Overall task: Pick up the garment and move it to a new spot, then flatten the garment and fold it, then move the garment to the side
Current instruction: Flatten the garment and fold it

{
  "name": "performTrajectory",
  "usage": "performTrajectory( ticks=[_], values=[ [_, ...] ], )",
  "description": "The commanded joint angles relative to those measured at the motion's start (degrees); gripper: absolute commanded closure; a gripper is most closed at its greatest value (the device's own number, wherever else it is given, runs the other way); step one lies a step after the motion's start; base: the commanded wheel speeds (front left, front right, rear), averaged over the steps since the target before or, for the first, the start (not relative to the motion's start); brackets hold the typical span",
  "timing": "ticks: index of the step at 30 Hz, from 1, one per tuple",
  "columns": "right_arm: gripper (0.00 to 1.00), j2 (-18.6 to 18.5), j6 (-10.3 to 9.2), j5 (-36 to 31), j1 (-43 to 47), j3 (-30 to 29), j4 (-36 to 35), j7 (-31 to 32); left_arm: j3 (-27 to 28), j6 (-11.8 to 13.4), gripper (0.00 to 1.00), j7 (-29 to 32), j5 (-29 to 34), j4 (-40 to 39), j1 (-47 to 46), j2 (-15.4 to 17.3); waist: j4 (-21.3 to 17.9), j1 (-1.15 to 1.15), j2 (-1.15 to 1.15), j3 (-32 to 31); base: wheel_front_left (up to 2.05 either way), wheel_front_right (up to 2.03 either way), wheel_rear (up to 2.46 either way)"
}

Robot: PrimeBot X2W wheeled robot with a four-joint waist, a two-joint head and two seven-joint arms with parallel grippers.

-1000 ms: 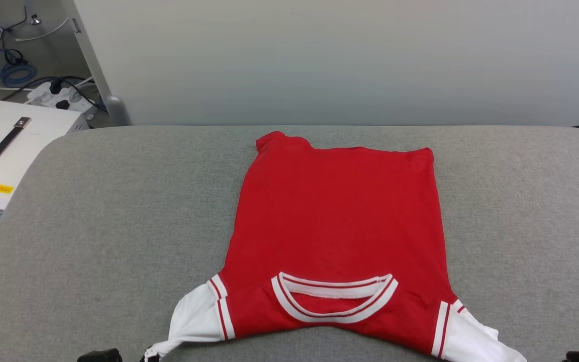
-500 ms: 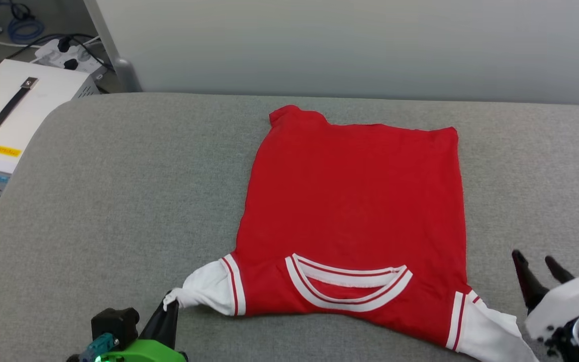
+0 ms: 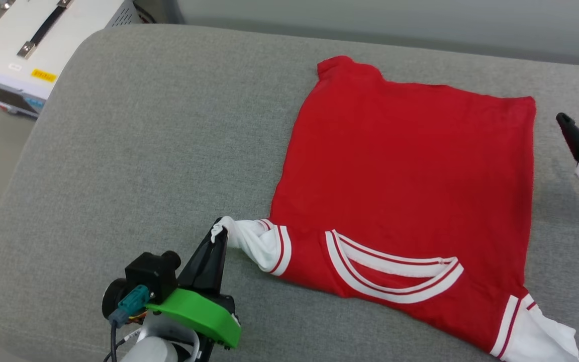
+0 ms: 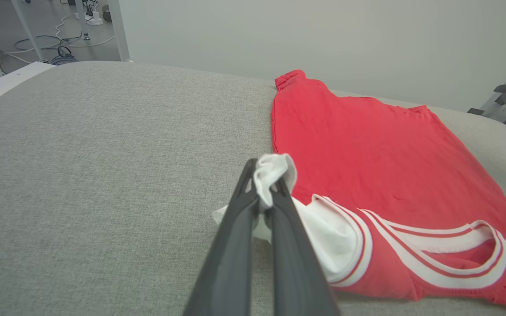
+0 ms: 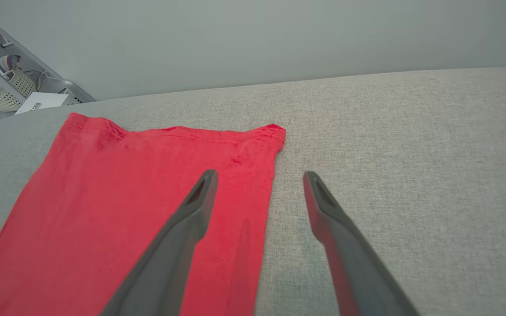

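Garment (image 3: pixel 405 166) lies flat on grey woven pad (image 3: pixel 143 125), hem toward far edge, collar near. Wide bare pad to its L, and on R too. Soft red knit w/ white sleeves, striped trim. L sleeve drawn into a twisted point, L gripper (image 3: pixel 219 235) pinched tight on its tip. R gripper (image 3: pixel 578 120) spread wide, empty, straddling shirt's R edge near hem. Earlier it sat down by R sleeve, & cam has swung since

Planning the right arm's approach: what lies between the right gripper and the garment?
Nothing but a bare strip of grey padded surface, seen in the head view between the open right gripper and the garment's side edge.
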Motion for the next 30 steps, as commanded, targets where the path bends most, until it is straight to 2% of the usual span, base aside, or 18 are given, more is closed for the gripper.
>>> performTrajectory(
  ticks=[1, 8, 17, 23, 24, 25, 26, 30],
  values=[
    [0.0, -0.9, -0.03, -0.13, -2.84, 0.42, 2.01, 1.27, -0.27, -0.47, 1.0, -0.52, 0.92, -0.21, -1.59, -0.52, 5.11, 0.0, 0.0, 5.89, 0.0, 0.0, 0.0],
    [0.0, -4.83, -0.03, -2.29, -14.64, 2.77, 12.35, 9.17, -1.55, -2.12, 1.0, -1.81, 1.91, -0.52, -5.15, -2.99, 8.07, 0.0, 0.0, 11.14, 0.0, 0.0, 0.0],
    [0.0, -6.21, -0.03, -5.71, -20.32, 3.94, 20.16, 10.65, -1.5, -3.94, 1.0, -2.84, 1.96, 0.63, -7.28, -5.19, 9.15, 0.0, 0.0, 15.02, 0.0, 0.0, 0.0],
    [0.0, -4.5, -0.03, -6.15, -19.6, 6.21, 27.58, 21.91, -0.83, -4.53, 1.0, -3.16, 2.16, 1.95, -7.55, -6.1, 9.14, 0.0, 0.0, 15.57, 0.0, 0.0, 0.0],
    [0.52, -4.17, -0.03, -6.19, -19.56, 6.36, 28.64, 23.83, -0.68, -4.61, 1.0, -3.2, 2.21, 2.15, -7.53, -6.22, 9.16, 0.0, 0.0, 15.56, 0.0, 0.0, 0.0],
    [0.69, -3.93, -0.03, -6.13, -19.61, 6.3, 29.22, 24.86, -0.58, -4.7, 1.0, -3.22, 2.22, 2.31, -7.53, -6.34, 9.2, 0.0, 0.0, 15.49, 0.0, 0.0, 0.0],
    [1.0, -3.75, -0.03, -5.91, -19.8, 6.01, 29.87, 25.95, -0.45, -4.83, 1.0, -3.25, 2.22, 2.51, -7.52, -6.45, 9.24, 0.0, 0.0, 15.44, 0.0, 0.0, 0.0],
    [1.0, -3.91, -0.03, -6.14, -20.7, 5.97, 29.53, 26.02, 0.09, -5.14, 1.0, -3.31, 2.27, 3.32, -7.43, -6.66, 9.04, 0.0, 0.0, 14.52, 0.0, 0.0, 0.0]
  ],
)
